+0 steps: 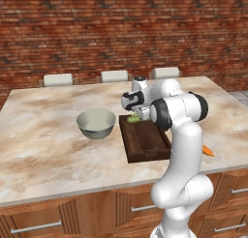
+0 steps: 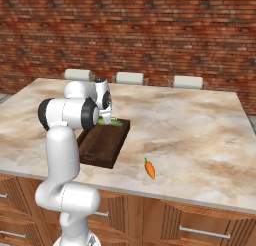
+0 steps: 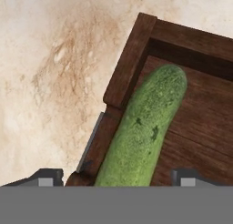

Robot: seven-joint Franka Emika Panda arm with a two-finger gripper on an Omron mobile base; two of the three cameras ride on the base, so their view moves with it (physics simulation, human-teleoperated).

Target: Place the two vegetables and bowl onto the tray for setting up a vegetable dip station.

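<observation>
The pincer [image 3: 116,177] hangs over the far end of the tray [image 1: 143,144], its two dark tips set wide apart with the cucumber [image 3: 143,127] lying between them and, as far as the hand view shows, touching neither. The cucumber rests inside the tray along one raised rim, close to a corner (its rounded end points toward the long side wall), and from the base views it shows as a small green shape at the tray's far edge [image 2: 114,123], just under the robot's hand.

The tray itself is dark brown wood and sits lengthwise on the marbled surface [image 1: 43,135]. The bowl [image 1: 96,123] stands upright on the surface just beside the tray's long side, on the arm's left, not on it. The carrot [image 2: 149,169] lies on the surface well apart from the tray, on the arm's right, near the front edge, its thin end toward the front
</observation>
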